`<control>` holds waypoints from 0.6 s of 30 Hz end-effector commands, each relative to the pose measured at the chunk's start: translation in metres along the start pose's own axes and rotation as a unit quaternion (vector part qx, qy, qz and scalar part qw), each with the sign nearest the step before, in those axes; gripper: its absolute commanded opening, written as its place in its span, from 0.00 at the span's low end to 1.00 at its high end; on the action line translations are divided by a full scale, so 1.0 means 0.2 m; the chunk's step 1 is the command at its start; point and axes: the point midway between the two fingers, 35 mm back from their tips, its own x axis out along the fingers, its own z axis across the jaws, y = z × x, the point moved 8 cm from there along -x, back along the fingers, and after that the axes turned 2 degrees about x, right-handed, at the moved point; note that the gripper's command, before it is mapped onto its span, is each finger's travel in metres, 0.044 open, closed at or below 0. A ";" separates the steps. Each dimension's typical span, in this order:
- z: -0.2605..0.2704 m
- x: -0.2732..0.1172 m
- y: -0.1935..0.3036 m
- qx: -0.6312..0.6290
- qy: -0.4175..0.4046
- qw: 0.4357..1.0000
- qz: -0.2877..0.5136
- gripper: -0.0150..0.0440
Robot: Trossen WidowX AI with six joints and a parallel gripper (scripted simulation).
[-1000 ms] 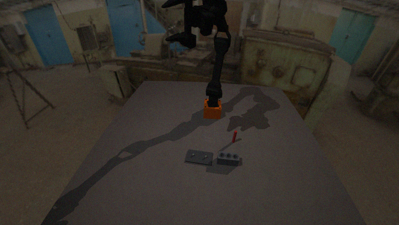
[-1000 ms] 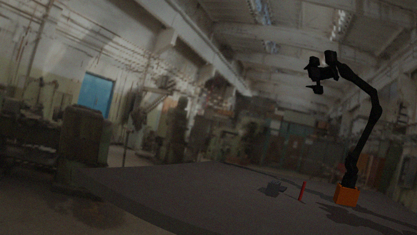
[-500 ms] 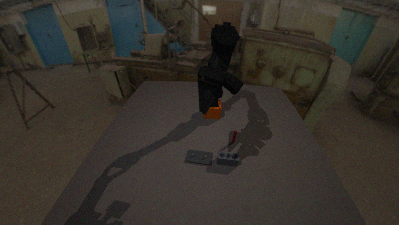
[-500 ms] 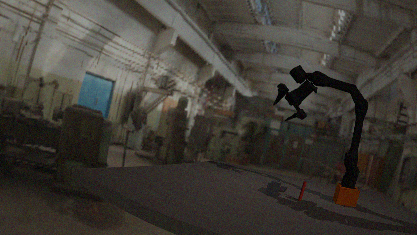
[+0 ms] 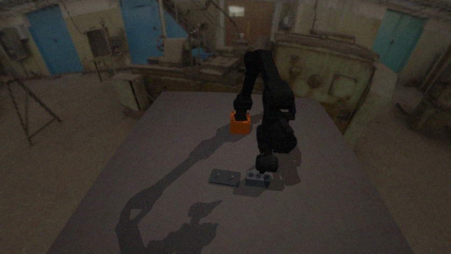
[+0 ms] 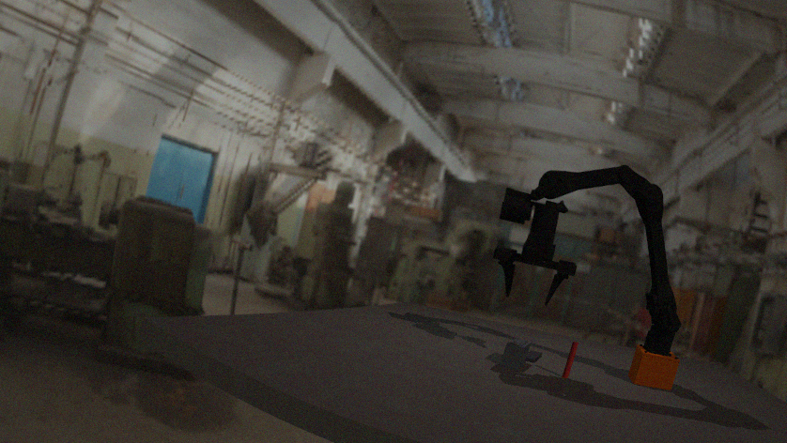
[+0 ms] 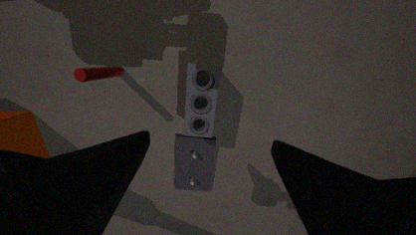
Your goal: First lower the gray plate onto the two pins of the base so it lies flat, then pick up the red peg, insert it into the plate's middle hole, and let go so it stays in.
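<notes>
One spread end effector [image 5: 262,173] [image 6: 527,300] [image 7: 211,141] hangs above one red peg [image 6: 570,359] [image 7: 100,74] and one two-pin base [image 5: 225,177] [image 7: 195,162].

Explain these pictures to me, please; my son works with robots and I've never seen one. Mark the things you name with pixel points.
The machine is one black jointed arm standing on an orange block [image 5: 240,127] [image 6: 654,371] [image 7: 20,130]. Its hand is a gripper [image 6: 527,300] [image 7: 211,141] with two pointed fingers, spread wide with nothing between them.

The top picture looks down at the table from high up. The exterior one looks from the side, and the wrist one looks down past the fingers.

On the table are a flat base [image 5: 224,178] [image 7: 195,169] with two small pins, and beside it a gray plate [image 5: 258,182] [image 7: 190,114] with three round holes, not yet on those pins. A red peg [image 6: 569,360] [image 7: 102,74] stands nearby; the arm hides it from above.
</notes>
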 end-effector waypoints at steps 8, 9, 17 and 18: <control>0.03 0.31 -0.01 0.007 -0.011 1.000 -0.006 1.00; 0.03 0.32 -0.01 0.007 -0.011 1.000 -0.006 1.00; 0.05 0.40 -0.01 0.007 -0.011 1.000 -0.006 1.00; 0.05 0.41 -0.01 0.007 -0.011 1.000 -0.006 1.00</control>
